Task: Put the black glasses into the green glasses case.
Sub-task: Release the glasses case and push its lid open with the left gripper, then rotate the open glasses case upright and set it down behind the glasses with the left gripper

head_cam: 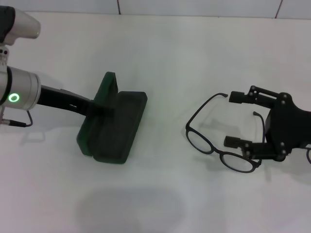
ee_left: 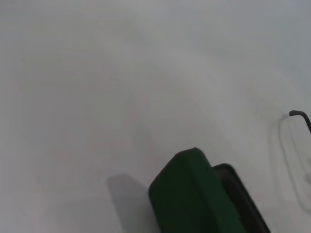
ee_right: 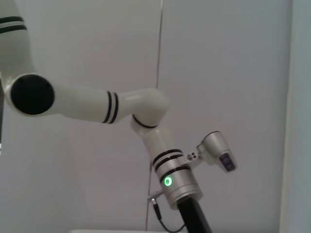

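The green glasses case (head_cam: 114, 124) lies open at the left-centre of the table, its lid standing upright along the left side. My left gripper (head_cam: 99, 108) reaches in from the left and is closing on the lid. The lid also shows close up in the left wrist view (ee_left: 194, 194). The black glasses (head_cam: 218, 148) lie on the table at the right with both temple arms unfolded. My right gripper (head_cam: 238, 119) is open just right of the glasses, one finger near the far temple tip, the other over the nearer lens. One temple tip (ee_left: 299, 114) shows in the left wrist view.
The white table (head_cam: 160, 53) carries only the case and the glasses. A tiled wall runs along its far edge. The right wrist view shows only the left arm (ee_right: 146, 109) against the wall.
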